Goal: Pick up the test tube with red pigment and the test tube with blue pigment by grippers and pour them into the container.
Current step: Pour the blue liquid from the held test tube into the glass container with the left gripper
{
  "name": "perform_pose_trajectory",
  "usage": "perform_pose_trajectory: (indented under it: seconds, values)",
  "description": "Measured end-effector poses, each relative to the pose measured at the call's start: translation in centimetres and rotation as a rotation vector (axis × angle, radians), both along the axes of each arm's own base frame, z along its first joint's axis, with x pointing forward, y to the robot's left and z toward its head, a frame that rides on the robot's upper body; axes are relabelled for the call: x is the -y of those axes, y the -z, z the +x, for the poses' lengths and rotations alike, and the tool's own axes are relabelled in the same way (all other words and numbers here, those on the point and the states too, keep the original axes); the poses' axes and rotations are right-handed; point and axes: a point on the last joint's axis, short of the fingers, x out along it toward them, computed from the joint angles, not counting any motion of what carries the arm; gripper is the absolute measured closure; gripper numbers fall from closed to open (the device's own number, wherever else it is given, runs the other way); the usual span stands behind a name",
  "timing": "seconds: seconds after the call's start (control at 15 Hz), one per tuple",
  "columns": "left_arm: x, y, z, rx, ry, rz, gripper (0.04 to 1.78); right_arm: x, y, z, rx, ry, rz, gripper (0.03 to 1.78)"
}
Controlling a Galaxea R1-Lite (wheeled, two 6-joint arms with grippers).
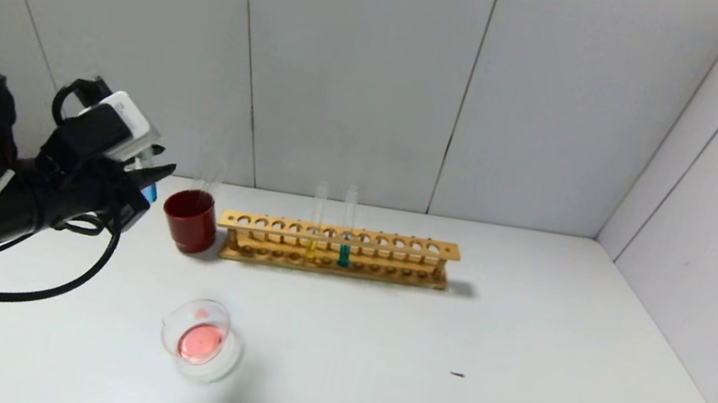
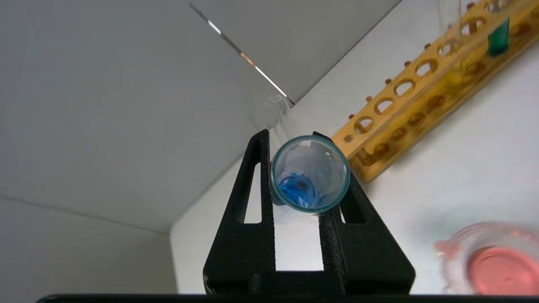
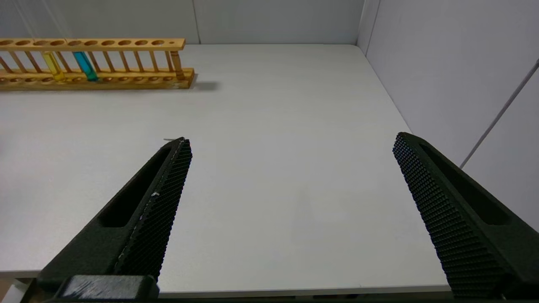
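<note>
My left gripper (image 1: 158,175) is raised at the table's left, beside the dark red cup, and is shut on the test tube with blue pigment (image 1: 148,192). In the left wrist view the tube's open mouth (image 2: 310,172) faces the camera between the black fingers (image 2: 252,202), with blue liquid inside, and the gripper (image 2: 291,139) is closed round it. The container (image 1: 201,340), a low glass dish, holds pinkish-red liquid near the front; it also shows in the left wrist view (image 2: 492,265). No tube with red liquid shows. My right gripper (image 3: 292,141) is open and empty over the table's right side.
A wooden rack (image 1: 336,249) stands at the back with a yellow-liquid tube (image 1: 312,241) and a teal-liquid tube (image 1: 344,252). A dark red cup (image 1: 189,220) with a faint clear tube (image 1: 208,176) in it stands left of the rack. Walls close the back and right.
</note>
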Motion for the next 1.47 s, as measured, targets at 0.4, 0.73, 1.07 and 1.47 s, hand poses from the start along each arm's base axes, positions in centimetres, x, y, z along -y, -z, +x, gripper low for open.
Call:
perform_pose_trajectory:
  seconds: [0.4, 0.73, 1.07, 1.47]
  values:
    - [-0.8, 2.5, -1.0, 0.036, 0.137, 0.251, 1.49, 0.0, 0.0, 0.0, 0.000, 0.000, 0.000, 0.06]
    - [-0.6, 4.8, -0.6, 0.140, 0.207, 0.402, 1.49, 0.0, 0.0, 0.0, 0.000, 0.000, 0.000, 0.06]
    - [-0.5, 6.8, 0.4, 0.232, 0.233, 0.484, 1.49, 0.0, 0.0, 0.0, 0.000, 0.000, 0.000, 0.06]
    - [-2.4, 9.0, 1.4, 0.219, 0.262, 0.651, 1.49, 0.0, 0.0, 0.0, 0.000, 0.000, 0.000, 0.06]
